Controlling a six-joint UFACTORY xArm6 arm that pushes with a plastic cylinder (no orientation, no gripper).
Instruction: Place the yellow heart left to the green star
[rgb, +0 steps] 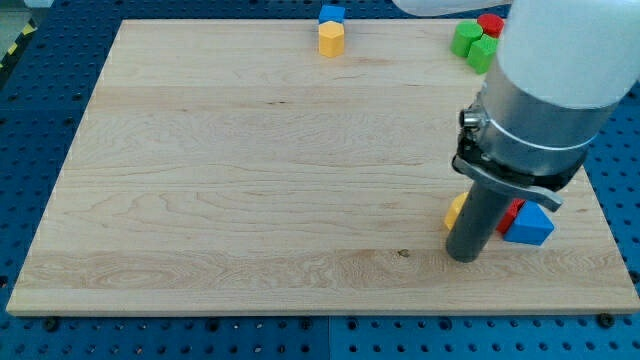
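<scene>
My tip (463, 256) rests on the board near the view's lower right. A yellow block (455, 211) shows just behind the rod on its left side. It is mostly hidden, so I cannot make out its shape or tell whether the rod touches it. Two green blocks sit at the view's top right, one (464, 38) star-like and one (482, 55) just below and right of it. A second yellow block (331, 40), roughly pentagon-shaped, sits at the top centre, far from my tip.
A red block (512, 213) and a blue triangle (530, 226) lie right of the rod. A blue block (331, 14) sits above the top yellow block. A red block (490, 23) touches the green ones. The wooden board (250, 180) lies on a blue perforated table.
</scene>
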